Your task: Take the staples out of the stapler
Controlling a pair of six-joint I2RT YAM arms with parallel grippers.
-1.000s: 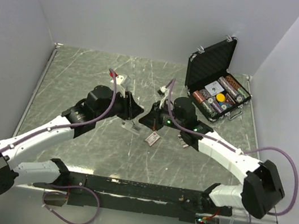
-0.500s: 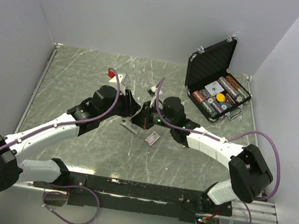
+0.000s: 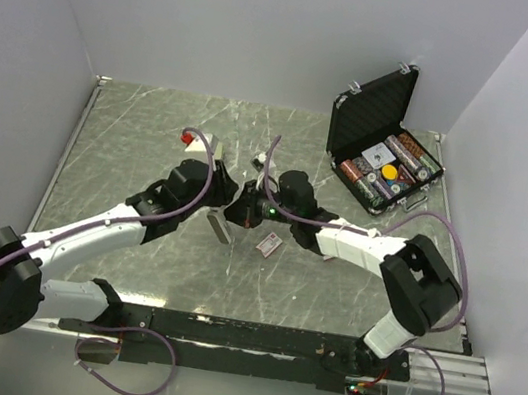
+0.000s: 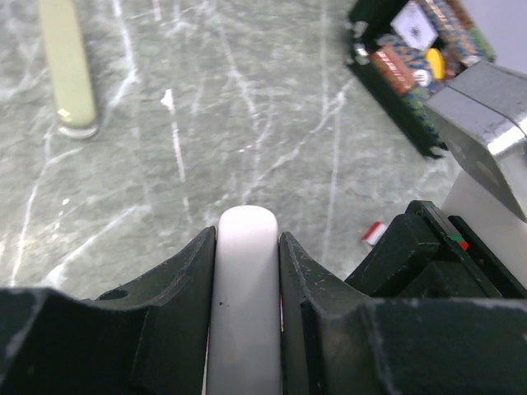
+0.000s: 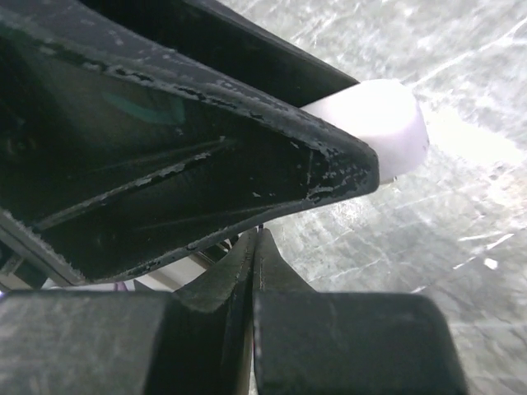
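My left gripper (image 3: 220,200) is shut on the stapler (image 3: 220,225), whose white body (image 4: 245,280) stands between its fingers (image 4: 185,271) in the left wrist view. My right gripper (image 3: 239,212) sits right against it from the right. In the right wrist view its fingers (image 5: 255,239) are pressed together just under the left gripper's black finger, with the stapler's white end (image 5: 375,115) beyond. Nothing shows between the right fingers. The staples are not visible in any view.
A pink-and-white flat box (image 3: 267,244) lies on the table just right of the grippers and also shows in the left wrist view (image 4: 375,233). An open black case (image 3: 382,157) of poker chips stands at the back right. A pale elongated object (image 4: 66,66) lies on the marbled table.
Both grippers have moved left and down together, with the stapler carried along. The right arm has stretched further left, and its gripper now touches the left one.
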